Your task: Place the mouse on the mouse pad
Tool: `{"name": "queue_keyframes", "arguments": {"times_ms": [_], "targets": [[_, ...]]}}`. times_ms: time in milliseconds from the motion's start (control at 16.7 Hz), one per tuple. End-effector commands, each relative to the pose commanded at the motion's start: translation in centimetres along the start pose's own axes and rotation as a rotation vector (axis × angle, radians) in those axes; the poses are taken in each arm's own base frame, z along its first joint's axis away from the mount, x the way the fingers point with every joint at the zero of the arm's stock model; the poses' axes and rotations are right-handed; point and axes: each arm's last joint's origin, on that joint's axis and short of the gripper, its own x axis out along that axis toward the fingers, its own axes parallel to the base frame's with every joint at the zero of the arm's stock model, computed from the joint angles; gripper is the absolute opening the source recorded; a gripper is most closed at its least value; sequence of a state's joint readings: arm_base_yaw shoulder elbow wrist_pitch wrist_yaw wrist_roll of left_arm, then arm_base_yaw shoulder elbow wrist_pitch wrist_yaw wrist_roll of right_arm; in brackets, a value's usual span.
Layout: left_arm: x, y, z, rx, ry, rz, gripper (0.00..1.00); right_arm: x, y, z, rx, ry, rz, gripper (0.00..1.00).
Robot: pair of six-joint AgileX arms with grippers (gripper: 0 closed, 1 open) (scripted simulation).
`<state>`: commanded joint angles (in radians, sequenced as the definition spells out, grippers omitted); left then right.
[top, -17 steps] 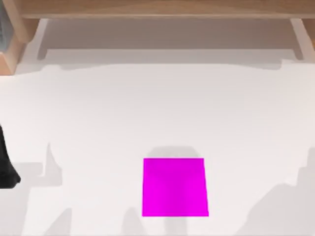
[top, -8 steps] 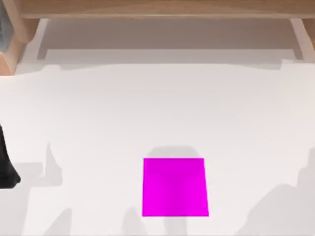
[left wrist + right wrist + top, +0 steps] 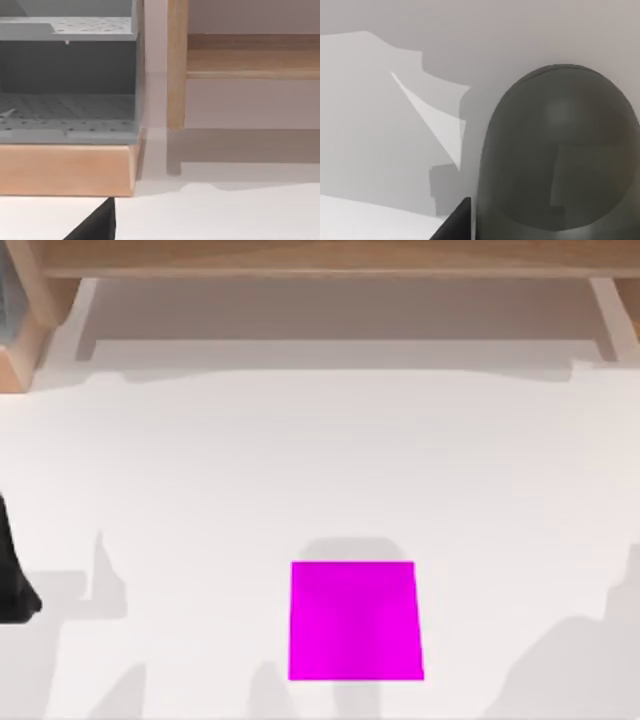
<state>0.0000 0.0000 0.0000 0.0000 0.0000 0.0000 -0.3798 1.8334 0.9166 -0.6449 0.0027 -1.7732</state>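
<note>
Plain mouse pad [image 3: 354, 620]; grey mouse [image 3: 560, 155].

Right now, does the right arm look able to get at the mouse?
Probably yes. In the right wrist view the dark grey mouse sits close under the camera on the white table, with nothing between them. A black fingertip shows beside it; I can't tell how the fingers stand.

You've got one mouse pad [image 3: 355, 620] on the white table [image 3: 320, 470], and one dark grey mouse [image 3: 559, 155] right under the right wrist camera. Off to the side there's one grey shelf unit [image 3: 67, 75] and one wooden frame [image 3: 176, 65].
</note>
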Motion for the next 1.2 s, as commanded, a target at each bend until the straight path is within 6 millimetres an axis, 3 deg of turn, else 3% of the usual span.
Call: {"name": "queue_keyframes", "arguments": {"times_ms": [360,420,660,1200], "targets": [[0.0,0.0,0.0,0.000,0.000,0.000,1.00,0.0,0.0,0.0,0.000,0.000,0.000,0.00],[0.0,0.0,0.0,0.000,0.000,0.000,1.00,-1.7,0.4,0.1,0.032,0.018,0.007,0.00],[0.0,0.0,0.0,0.000,0.000,0.000,1.00,-3.3,0.0,0.0,0.033,0.019,0.007,0.00],[0.0,0.0,0.0,0.000,0.000,0.000,1.00,-11.6,0.3,0.1,0.031,0.018,0.009,0.00]]}}
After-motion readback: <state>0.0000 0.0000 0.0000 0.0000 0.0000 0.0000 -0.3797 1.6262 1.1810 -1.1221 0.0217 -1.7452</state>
